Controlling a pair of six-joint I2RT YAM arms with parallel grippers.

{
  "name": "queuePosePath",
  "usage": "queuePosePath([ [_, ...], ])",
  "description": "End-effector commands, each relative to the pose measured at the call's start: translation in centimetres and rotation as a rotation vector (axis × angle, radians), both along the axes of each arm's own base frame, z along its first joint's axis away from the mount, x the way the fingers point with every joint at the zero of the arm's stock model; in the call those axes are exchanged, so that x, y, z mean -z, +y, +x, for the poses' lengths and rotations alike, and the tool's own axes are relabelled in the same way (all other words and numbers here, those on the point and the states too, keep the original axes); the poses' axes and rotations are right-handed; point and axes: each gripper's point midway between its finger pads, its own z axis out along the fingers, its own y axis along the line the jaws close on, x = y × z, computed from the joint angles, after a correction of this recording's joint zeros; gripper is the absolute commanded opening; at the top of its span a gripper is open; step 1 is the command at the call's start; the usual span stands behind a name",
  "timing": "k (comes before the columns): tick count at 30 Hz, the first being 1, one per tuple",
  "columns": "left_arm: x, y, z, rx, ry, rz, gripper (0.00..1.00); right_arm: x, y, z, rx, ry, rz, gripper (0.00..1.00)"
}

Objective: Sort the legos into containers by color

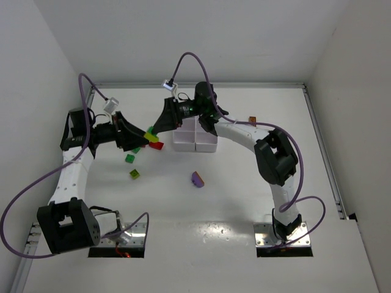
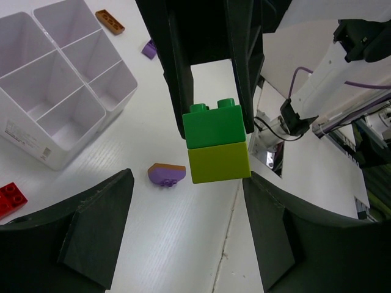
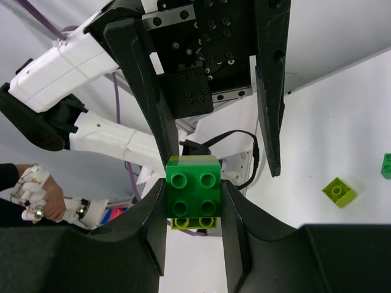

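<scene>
Where the two white arms reach toward each other over the white tabletop [image 1: 201, 207], a white rectangular plastic tray [image 1: 204, 145] of six square compartments stands toward the far side, partly under the right arm [image 1: 278, 162]. The left arm [image 1: 73, 171] lies to the tray's left. The right pincer [image 3: 194, 192] is closed tight on the sides of a green studded plastic brick [image 2: 214, 125], which is joined to a lime-yellow plastic brick [image 2: 219, 162] of the same size. This two-brick clump hangs just left of the tray. The left pincer [image 2: 186, 177] is spread wide, its fingers [image 3: 153, 104] flanking the clump without clamping it. Loose on the tabletop lie a red studded brick [image 1: 156, 145], just below the clump in the top view, a purple curved piece [image 1: 197, 179] nearer the front edge, a small green brick [image 1: 129, 158], a small lime-yellow brick [image 1: 134, 174], and an orange-brown brick [image 1: 252, 119] right of the tray.
</scene>
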Motion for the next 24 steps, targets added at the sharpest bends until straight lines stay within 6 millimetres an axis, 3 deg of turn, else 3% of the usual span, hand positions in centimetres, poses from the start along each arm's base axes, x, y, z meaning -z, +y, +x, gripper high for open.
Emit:
queuePosePath([
  [1, -2.9, -0.9, -1.5, 0.124, -0.1, -0.046, 0.78, 0.9, 1.1, -1.2, -0.047, -0.049, 0.016, 0.0],
  [7, -3.1, -1.9, -2.8, 0.192, -0.093, -0.073, 0.81, 1.4, 0.9, -0.6, -0.037, -0.042, 0.01, 0.0],
  [24, -2.4, -3.2, -4.3, 0.261, -0.068, -0.094, 0.87, 0.6, 0.4, 0.2, -0.018, -0.056, 0.021, 0.0],
])
